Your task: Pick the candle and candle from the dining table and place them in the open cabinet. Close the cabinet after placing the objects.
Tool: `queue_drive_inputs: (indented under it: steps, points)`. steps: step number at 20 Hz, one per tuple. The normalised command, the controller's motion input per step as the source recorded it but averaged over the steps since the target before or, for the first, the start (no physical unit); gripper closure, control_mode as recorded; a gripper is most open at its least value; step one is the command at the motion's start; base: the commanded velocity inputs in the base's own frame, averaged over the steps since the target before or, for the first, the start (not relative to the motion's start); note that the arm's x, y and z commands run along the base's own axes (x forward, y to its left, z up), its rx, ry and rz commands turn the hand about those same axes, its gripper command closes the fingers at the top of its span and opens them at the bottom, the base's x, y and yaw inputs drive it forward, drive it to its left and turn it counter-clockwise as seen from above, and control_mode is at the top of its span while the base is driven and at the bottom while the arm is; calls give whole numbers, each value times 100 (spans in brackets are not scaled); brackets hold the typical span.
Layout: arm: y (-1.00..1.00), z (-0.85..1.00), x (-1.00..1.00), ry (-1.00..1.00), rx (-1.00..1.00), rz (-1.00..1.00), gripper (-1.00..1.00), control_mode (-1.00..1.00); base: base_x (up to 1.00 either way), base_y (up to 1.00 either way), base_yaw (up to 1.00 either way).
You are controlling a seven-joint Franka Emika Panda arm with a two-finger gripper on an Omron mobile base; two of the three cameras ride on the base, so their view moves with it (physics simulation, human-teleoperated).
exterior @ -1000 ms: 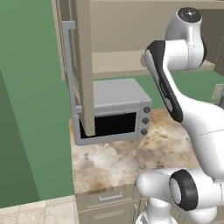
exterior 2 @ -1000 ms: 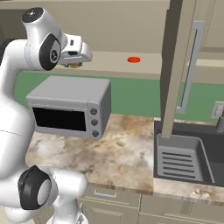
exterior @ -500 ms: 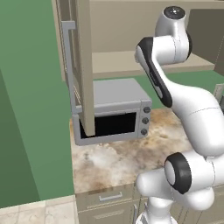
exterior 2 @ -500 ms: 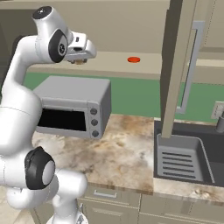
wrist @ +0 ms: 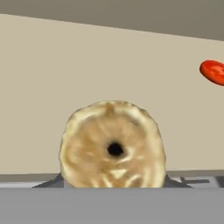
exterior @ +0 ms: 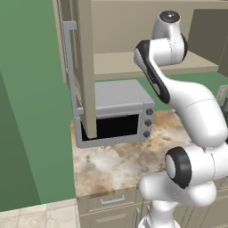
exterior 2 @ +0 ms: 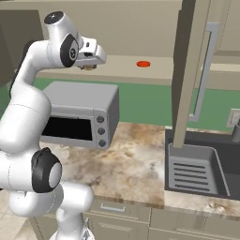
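Note:
My gripper [exterior 2: 90, 65] is raised at the front edge of the open cabinet's beige shelf [exterior 2: 154, 71] and is shut on the squat golden-brown candle [exterior 2: 87, 68]. Seen along the hand, the candle [wrist: 113, 146] shows its round top with a dark centre hole, held over the shelf [wrist: 87, 65], and the dark fingertips [wrist: 176, 181] peek out beside it. One cabinet door [exterior 2: 190, 75] with a long silver handle [exterior 2: 206, 70] stands open. The pale cream candle and the dining table are out of view.
A flat red disc [exterior 2: 143, 63] lies on the shelf to the right of the gripper, also visible as the red disc [wrist: 213, 71]. Below the shelf stands a grey microwave [exterior 2: 79, 115] on a marbled counter [exterior 2: 136, 164]. A dark sink [exterior 2: 197, 164] lies at the right. The other open door [exterior: 84, 67] hangs at the left.
The arm has reached slightly forward toward the open cabinet, carrying the candle in over the shelf's front. The gripper stays shut on it.

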Motion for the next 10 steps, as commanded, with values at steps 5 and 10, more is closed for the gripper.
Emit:
queue_drive_inputs:
  steps: [5,10]
  points:
    - [0,-5,35,0,0,0,100,-100,0,0,0]
    - [-4,-2,20,10,0,0,100,-100,0,0,0]
